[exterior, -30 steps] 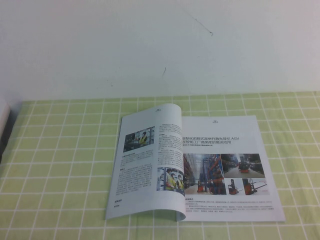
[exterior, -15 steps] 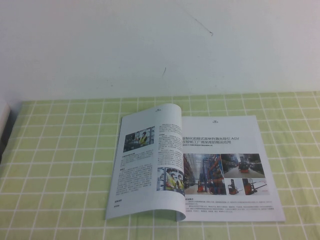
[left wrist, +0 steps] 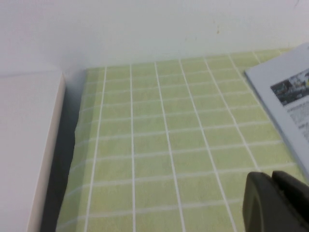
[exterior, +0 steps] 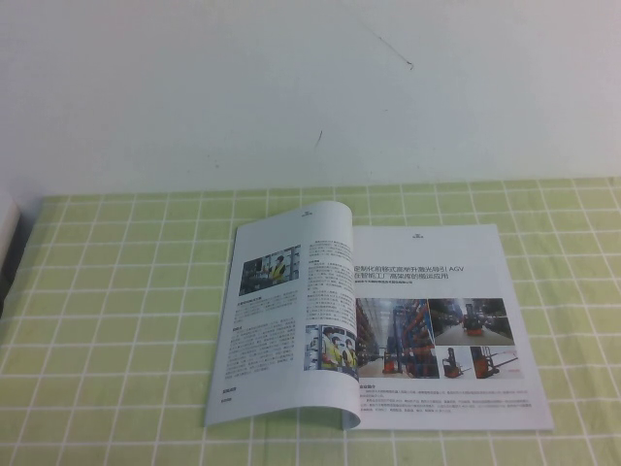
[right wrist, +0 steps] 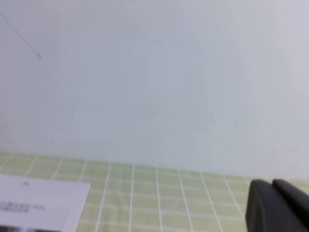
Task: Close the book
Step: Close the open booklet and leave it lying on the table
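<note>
Since neither arm shows in the high view, both must sit off-frame. The book (exterior: 388,325) lies open on the green checked cloth (exterior: 116,320), at table centre drifting toward 4 o'clock. Spine runs roughly 12–6, tipped a touch toward 1. The open spread's long axis runs 9–3. Page heads point to 12, at the wall (exterior: 310,87), so text reads upright from the robot's side. The right page (exterior: 441,320) lies flat and the left page (exterior: 277,311) humps up near the spine.

Left wrist view: the left gripper (left wrist: 271,179) is over bare cloth on the book's 9 o'clock side, dark tips pressed together, holding nothing. The book's edge is near it, not touching. A white slab (left wrist: 26,145) sits just off the cloth's edge.

Right wrist view: the right gripper (right wrist: 272,186) has its tips together, empty, out past the book's 3 o'clock side and aimed at the wall. Only a corner of the right page shows.

Risks, my read:
- Pages look thin and glossy, so a pinch could lift one sheet and merely turn it.
- A push could skate the book or bunch the cloth.
- That hump could spring the book back open, or crease if pressed hard.
</note>
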